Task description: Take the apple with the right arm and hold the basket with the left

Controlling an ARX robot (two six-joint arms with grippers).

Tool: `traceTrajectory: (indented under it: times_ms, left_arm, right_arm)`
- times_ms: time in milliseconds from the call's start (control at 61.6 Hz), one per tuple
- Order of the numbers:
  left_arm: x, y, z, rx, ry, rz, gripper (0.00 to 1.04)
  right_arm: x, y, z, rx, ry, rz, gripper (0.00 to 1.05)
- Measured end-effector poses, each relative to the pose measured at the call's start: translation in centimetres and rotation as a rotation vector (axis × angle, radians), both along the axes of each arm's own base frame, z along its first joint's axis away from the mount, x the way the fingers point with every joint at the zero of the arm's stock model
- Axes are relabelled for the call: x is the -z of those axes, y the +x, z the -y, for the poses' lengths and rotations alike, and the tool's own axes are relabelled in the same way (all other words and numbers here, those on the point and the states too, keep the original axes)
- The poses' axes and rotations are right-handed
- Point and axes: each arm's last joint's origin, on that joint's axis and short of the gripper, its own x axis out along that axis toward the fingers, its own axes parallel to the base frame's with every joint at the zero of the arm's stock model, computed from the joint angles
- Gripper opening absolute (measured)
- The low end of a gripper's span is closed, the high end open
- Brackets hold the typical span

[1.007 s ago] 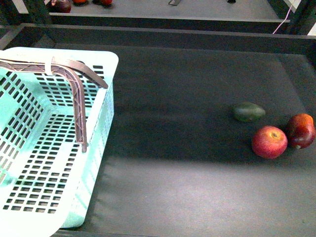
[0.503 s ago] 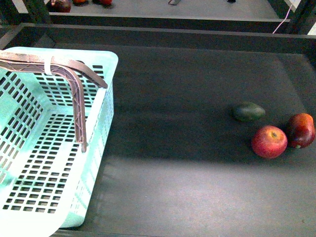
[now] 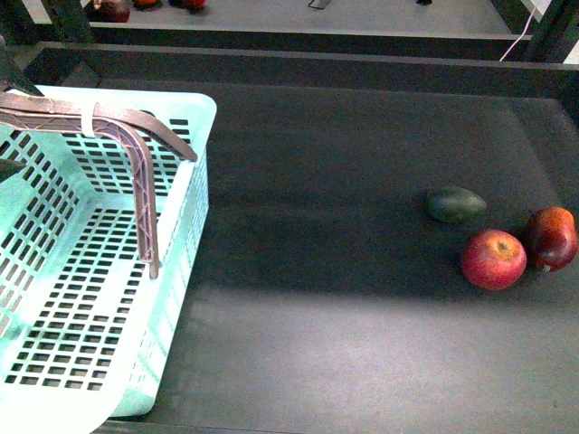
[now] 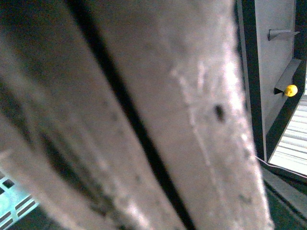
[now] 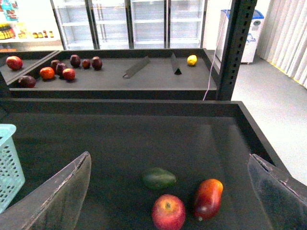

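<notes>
Since half a second ago, dark parts of your left gripper (image 3: pixel 6 122) have come in at the left edge of the front view. One shows above and one below the handles (image 3: pixel 136 127) of the basket (image 3: pixel 194 208). The basket and the fruit lie where they did. The left wrist view is filled by the blurred brownish handles, very close. You probably have them between the jaws, but I cannot tell whether the jaws are clamped. The basket stands open side up beneath that gripper, its long axis running away from you. Its handles are raised over it and tied by a white band (image 3: pixel 89 120) near the gripper.

Your right gripper (image 5: pixel 169 156) stands wide open, its fingers (image 5: pixel 62 196) spread and holding nothing. The apple (image 5: pixel 168 212) sits on the table (image 3: pixel 344 325) ahead of it, in line with the gap between the two fingers and touching neither. It is round, with no long axis to speak of, and its stem hollow points up. Just beside it lies the maroon fruit (image 5: pixel 208 199), its long axis pointing roughly away from the gripper. A little farther off lies the green fruit (image 5: pixel 159 178), its long axis crosswise to the fingers.
</notes>
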Motion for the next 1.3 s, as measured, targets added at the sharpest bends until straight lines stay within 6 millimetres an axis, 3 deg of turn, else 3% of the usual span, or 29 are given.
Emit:
traceTrajectory:
  times_ms: [276, 390, 650, 796, 1299]
  left_arm:
    - [-0.5, 0.3, 0.3, -0.015, -0.04, 0.016, 0.28]
    - [-0.9, 0.2, 0.4, -0.04, -0.109, 0.013, 0.18]
    - [-2.1, -0.5, 0.6, 0.001, -0.059, 0.026, 0.16]
    - [-3.8, -1.3, 1.4, 0.06, -0.011, 0.057, 0.16]
    - [-11.5, -3.3, 11.5, 0.411, 0.036, 0.214, 0.16]
  right_arm:
    - [0.0, 0.0, 0.0, 0.0, 0.0, 0.0, 0.96]
    - [0.0, 0.0, 0.0, 0.0, 0.0, 0.0, 0.96]
    - [0.0, 0.0, 0.0, 0.0, 0.0, 0.0, 0.96]
    - [0.0, 0.0, 0.0, 0.0, 0.0, 0.0, 0.96]
    - [0.0, 0.0, 0.0, 0.0, 0.0, 0.0, 0.96]
